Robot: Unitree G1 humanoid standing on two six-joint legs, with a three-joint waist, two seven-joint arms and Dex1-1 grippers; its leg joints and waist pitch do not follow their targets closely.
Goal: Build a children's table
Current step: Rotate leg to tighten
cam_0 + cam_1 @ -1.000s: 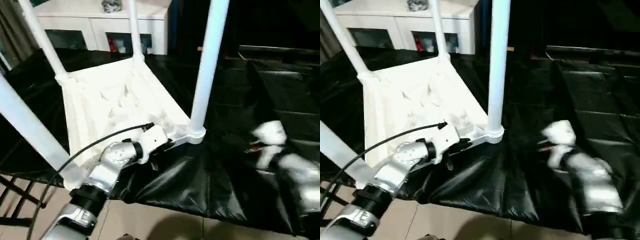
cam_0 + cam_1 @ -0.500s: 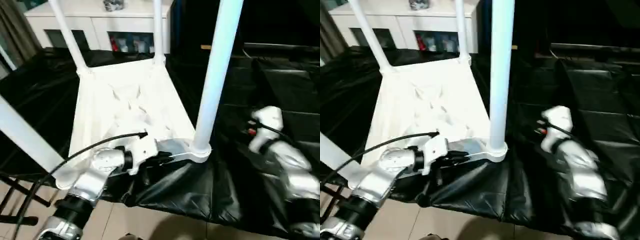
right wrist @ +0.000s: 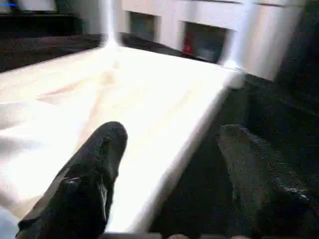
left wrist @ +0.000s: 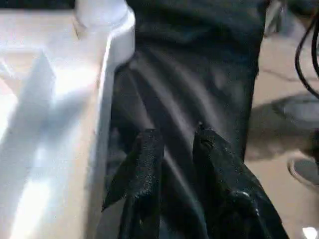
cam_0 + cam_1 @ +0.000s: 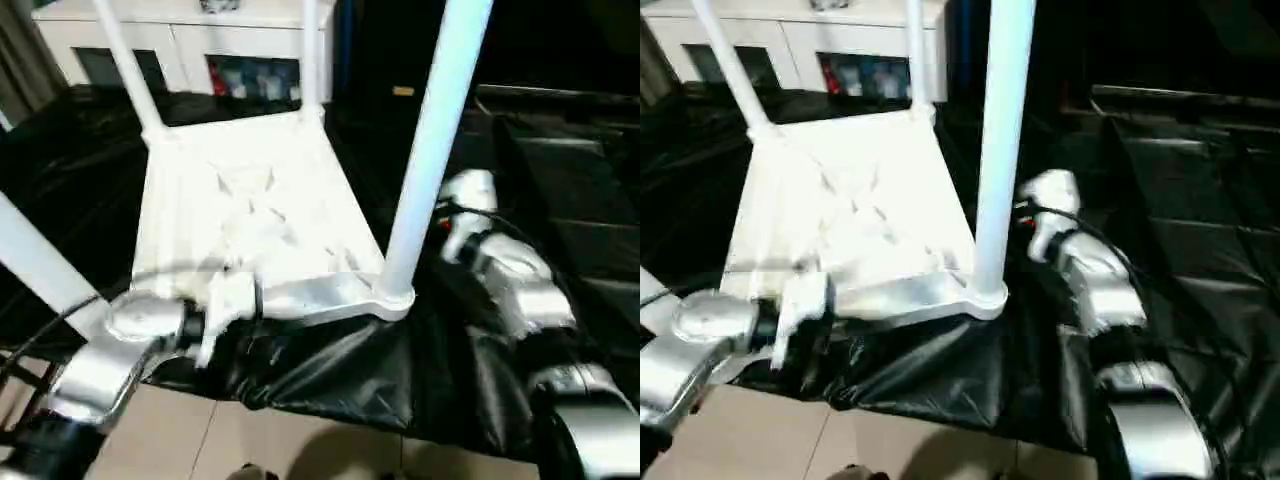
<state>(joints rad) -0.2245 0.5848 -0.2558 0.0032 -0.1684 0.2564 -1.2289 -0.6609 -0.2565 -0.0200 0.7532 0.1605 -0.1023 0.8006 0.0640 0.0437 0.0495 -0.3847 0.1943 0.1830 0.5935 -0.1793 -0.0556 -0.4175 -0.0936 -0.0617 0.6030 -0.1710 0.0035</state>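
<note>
Since a second ago the right gripper [image 3: 169, 164] has advanced, open, toward the upturned tabletop's [image 5: 250, 210] edge on the black-draped table [image 5: 560, 190]. Left gripper [image 4: 174, 149], slightly parted, grips nothing beside the near rim. Light, stiff, slick plastic: best held by that rim or a leg [image 5: 430, 150].

Probably a home room: white cabinet [image 5: 190, 40], tiled floor [image 5: 250, 440], black-draped worktable [image 5: 560, 180].
</note>
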